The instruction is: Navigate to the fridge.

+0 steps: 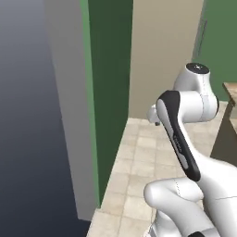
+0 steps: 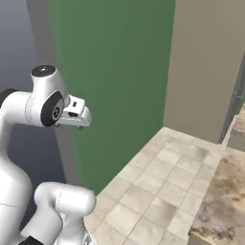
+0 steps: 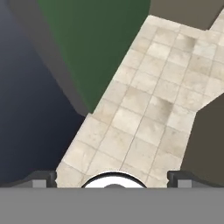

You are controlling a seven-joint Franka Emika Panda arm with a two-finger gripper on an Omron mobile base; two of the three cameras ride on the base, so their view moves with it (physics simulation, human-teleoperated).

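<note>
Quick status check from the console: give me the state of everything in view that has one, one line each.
gripper: empty, fingertips spread at the bottom corners of the hand view, aimed down at the floor.
arm: folded up over the base, touching nothing.
green wall: beside the robot, no contact.
beige panel: upright ahead, at the end of the tiled floor.
fridge: cannot tell; its handle shows at the top right of the left base view, but nothing here has its display.
</note>
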